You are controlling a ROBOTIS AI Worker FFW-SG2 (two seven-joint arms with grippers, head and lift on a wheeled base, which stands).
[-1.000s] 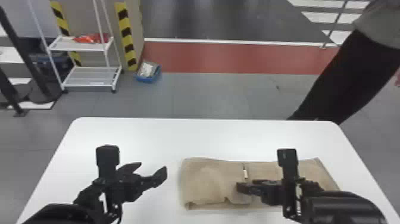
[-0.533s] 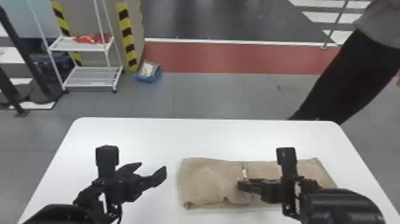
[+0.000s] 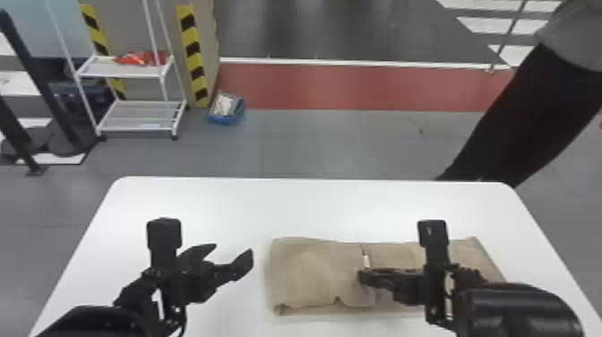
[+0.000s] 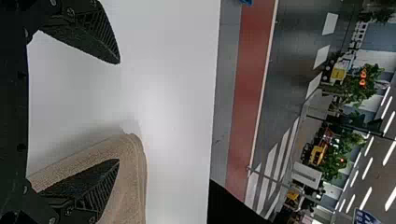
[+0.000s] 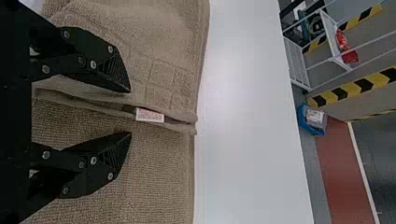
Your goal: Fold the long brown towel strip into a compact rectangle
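Two claws are standing over the white surface point(image 3: 313, 206) in the head view. The brown towel point(image 3: 392, 254) is lying on the right half, its length running sideways. One flap point(image 3: 304, 269) is lying doubled over from the left, its free edge reaching the middle beside a small white label point(image 3: 367, 261). The near side is sitting unevenly, the lower layer peeping out. The left claw point(image 3: 233, 249) is standing just left of the towel, fingers well parted; the right claw point(image 3: 361, 277) is pointing at the flap's edge.

In the left wrist view, the left claw is spreading wide, holding nothing; one finger is overlapping the towel's end in sight, though contact is not showing clearly.

In the right wrist view, the right claw is gaping moderately, one finger on either side of the labelled edge line, with no cloth visibly pinched.

Assessment: one fold appears to be standing complete, if roughly aligned. The right-hand length is still awaiting folding over the doubled part, and the near edge is probably needing straightening before the rectangle passes as compact.
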